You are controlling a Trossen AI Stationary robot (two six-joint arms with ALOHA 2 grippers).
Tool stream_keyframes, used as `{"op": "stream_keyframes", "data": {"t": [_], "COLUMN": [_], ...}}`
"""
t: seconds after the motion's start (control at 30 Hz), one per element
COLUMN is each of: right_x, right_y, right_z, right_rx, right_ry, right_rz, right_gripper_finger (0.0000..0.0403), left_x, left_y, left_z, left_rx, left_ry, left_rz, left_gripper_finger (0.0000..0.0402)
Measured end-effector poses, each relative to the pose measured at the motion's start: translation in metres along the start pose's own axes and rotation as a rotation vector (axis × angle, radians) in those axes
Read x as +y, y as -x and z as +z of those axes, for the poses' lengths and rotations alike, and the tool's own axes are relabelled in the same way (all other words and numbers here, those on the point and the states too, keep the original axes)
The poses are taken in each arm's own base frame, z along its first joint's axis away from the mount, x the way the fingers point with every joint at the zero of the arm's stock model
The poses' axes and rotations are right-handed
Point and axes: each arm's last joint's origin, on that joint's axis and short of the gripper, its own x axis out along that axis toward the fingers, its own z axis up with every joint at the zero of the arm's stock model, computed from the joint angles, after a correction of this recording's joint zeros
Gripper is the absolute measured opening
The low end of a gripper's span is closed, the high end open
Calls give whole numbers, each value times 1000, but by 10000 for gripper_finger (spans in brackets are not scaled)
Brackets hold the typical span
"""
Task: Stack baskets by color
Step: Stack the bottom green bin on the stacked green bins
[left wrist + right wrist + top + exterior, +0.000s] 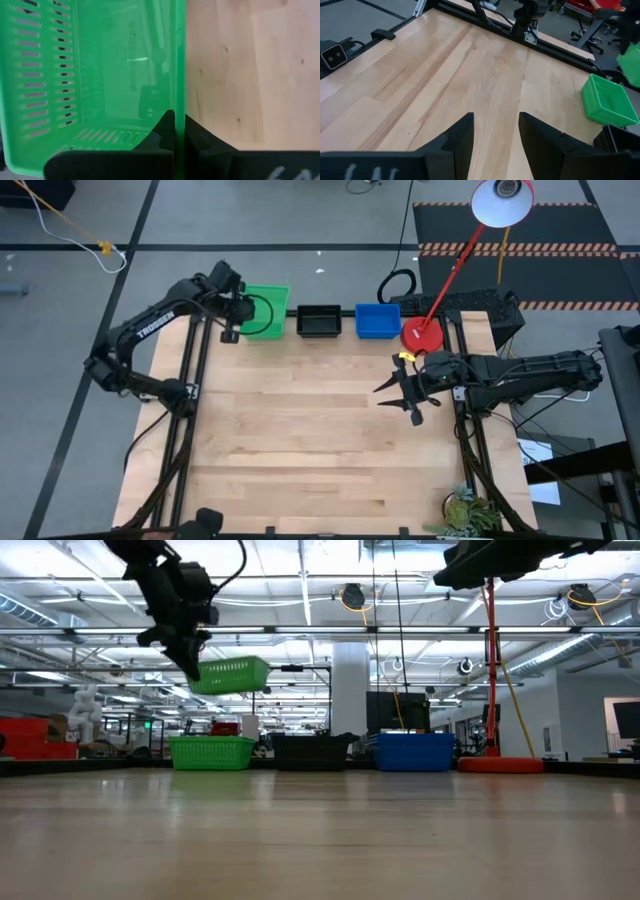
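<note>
My left gripper is shut on a green basket and holds it in the air at the table's far left. Below it, a green basket rests on its base on the table. To its right along the far edge stand a black basket and a blue basket. My right gripper hovers open over the right side of the table, with nothing between its fingers. My left gripper pinches the green basket's near long wall at its rim, close to the left end, one finger inside the basket and one outside. The fingers slant down from above and the left. The basket hangs clear of the table and of the green basket below, open side up and slightly tilted.
A red round lamp base stands at the far right next to the blue basket, and its arm slants up to a white shade. A small plant sits at the near right corner. The wooden tabletop lies bare in the middle and near side.
</note>
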Motion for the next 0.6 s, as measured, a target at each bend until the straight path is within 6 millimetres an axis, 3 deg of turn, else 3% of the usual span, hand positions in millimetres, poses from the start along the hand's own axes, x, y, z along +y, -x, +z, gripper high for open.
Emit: {"op": "stream_keyframes", "data": {"t": [0.27, 0.6], "right_x": [0, 0], "right_y": [0, 0], "right_z": [-1, -1], "right_rx": [6, 6], "right_ry": [-1, -1], "right_rz": [1, 1], "right_gripper_finger": [148, 148], "left_x": [-8, -17], "left_y": [-30, -51], "left_z": [-19, -28], "left_rx": [-17, -37], "left_ry": [7, 82], "left_rz": [-2, 15], "left_gripper_finger": [1, 1]}}
